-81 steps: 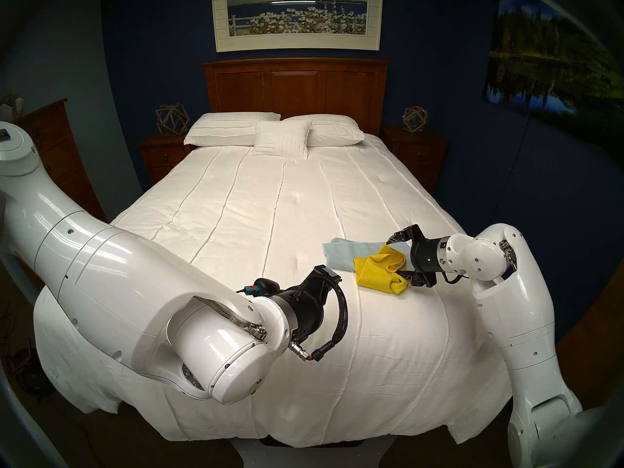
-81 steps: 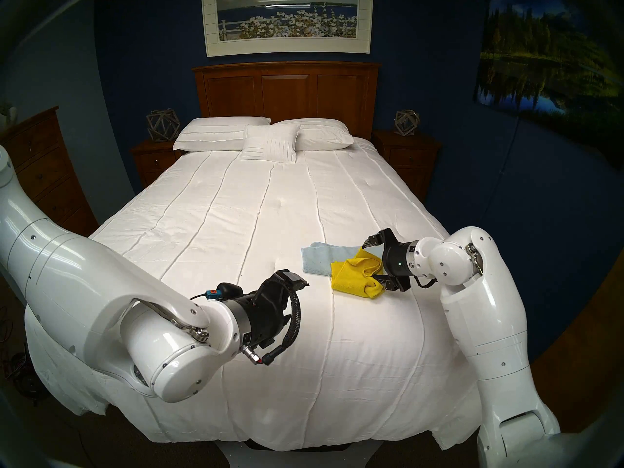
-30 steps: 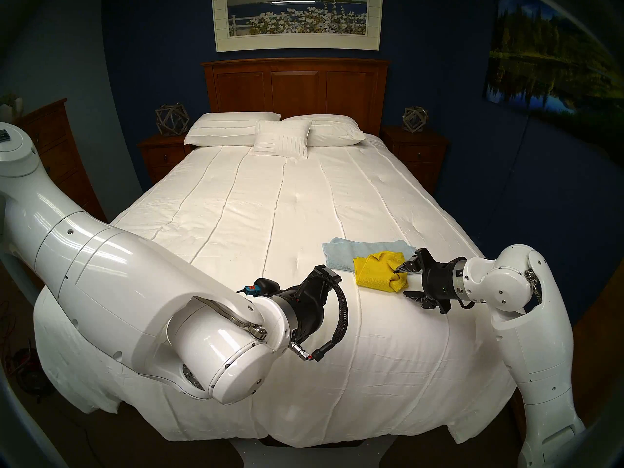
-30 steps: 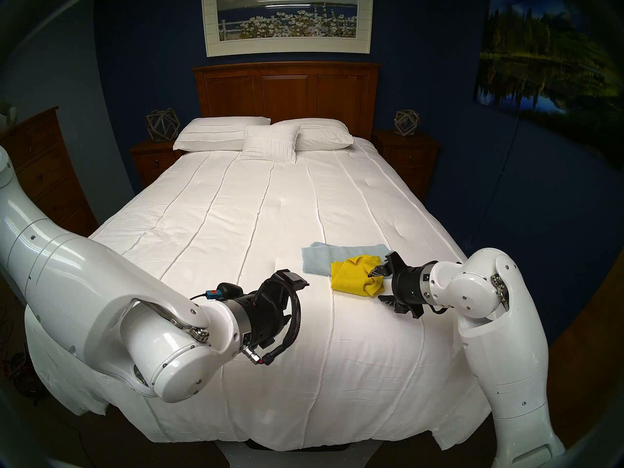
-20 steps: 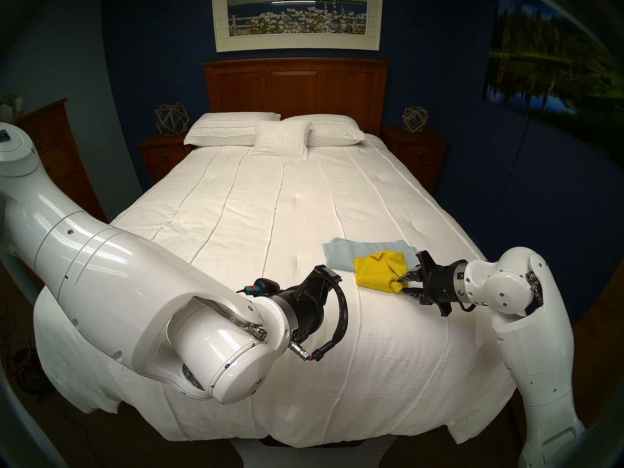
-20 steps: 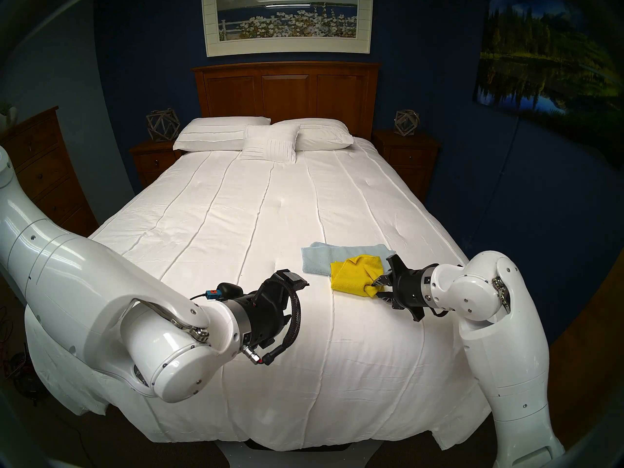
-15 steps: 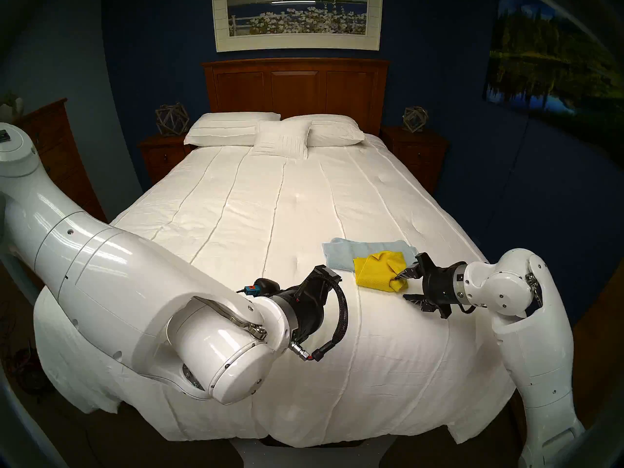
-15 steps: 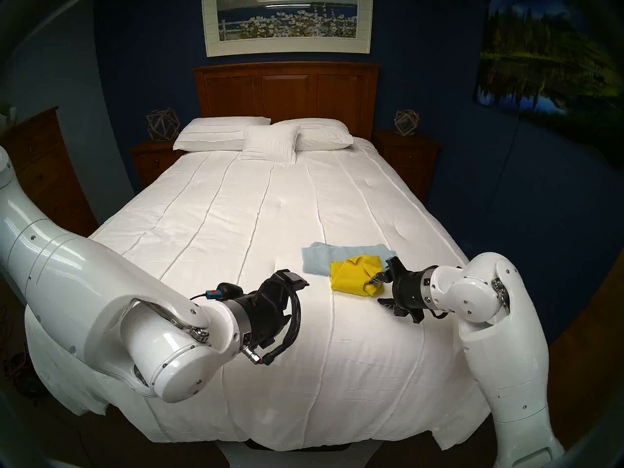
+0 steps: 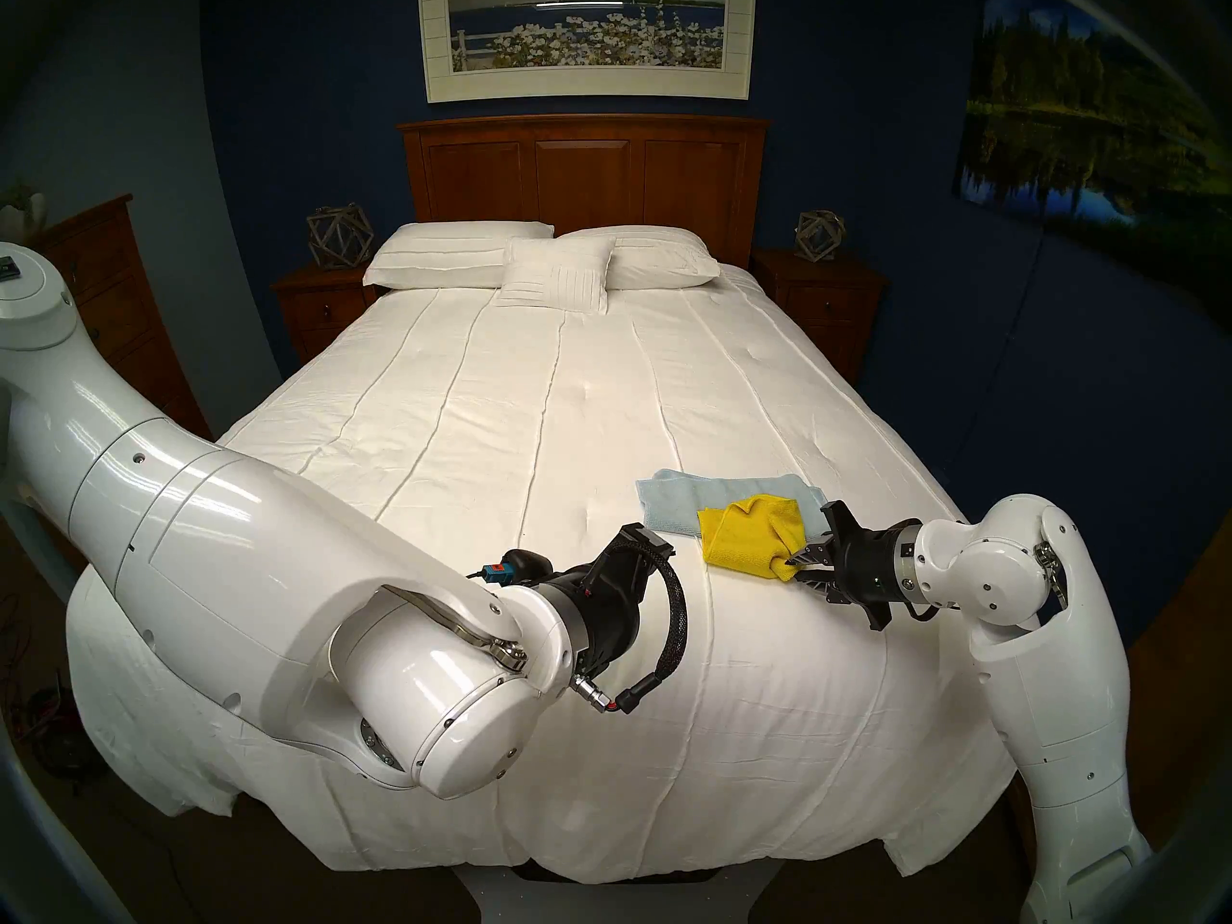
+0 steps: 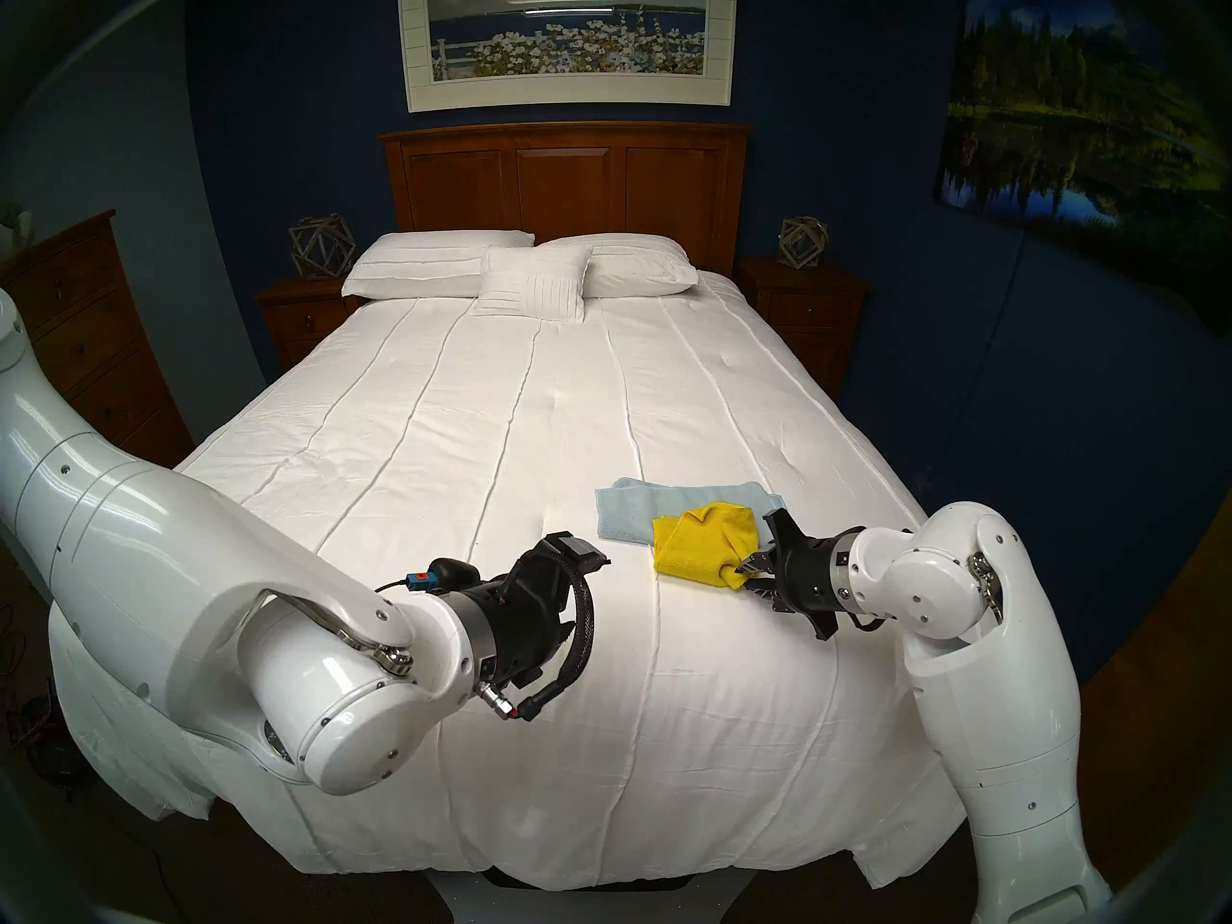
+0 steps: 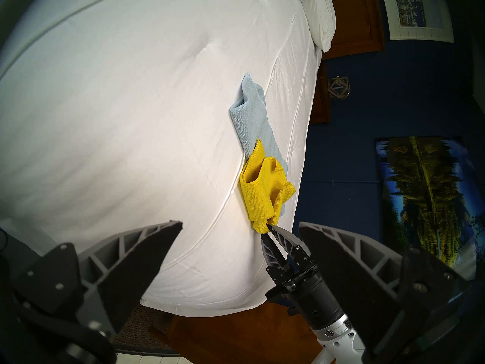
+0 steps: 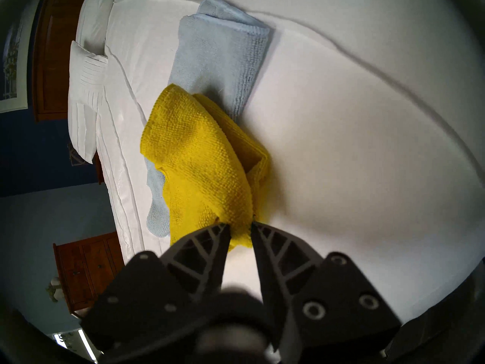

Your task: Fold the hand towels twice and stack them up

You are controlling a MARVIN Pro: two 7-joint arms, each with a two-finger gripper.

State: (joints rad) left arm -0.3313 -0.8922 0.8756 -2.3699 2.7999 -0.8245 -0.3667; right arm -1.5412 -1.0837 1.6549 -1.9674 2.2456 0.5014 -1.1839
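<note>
Pinching near corner of yellow towel [image 12: 199, 156], right gripper [image 12: 239, 228] clamped on bunched edge. Left gripper [image 11: 236, 253] spread wide, empty, hanging nearby. Yellow lies rumpled on bedspread [image 9: 533, 402], overlapping blue towel [image 9: 673, 499]. Risk: thick wad slips out, or pull drags blue too, wrecking fold. Blue's long axis runs across bed; yellow lumpy, no clear axis.

Left white glossy arm [image 9: 200, 542] sweeps from the left frame edge to lower centre in the head view, wrist bent, black left gripper [image 11: 240, 225] held low, its dark ribbed fingers [image 11: 147, 253] spread wide with nothing between. Right white arm [image 9: 1040, 669] rises from the lower right corner, elbow high, forearm pointing left; black right gripper [image 9: 797, 561] low, fingers [image 12: 207, 240] nearly together, pinching a cloth corner.
</note>
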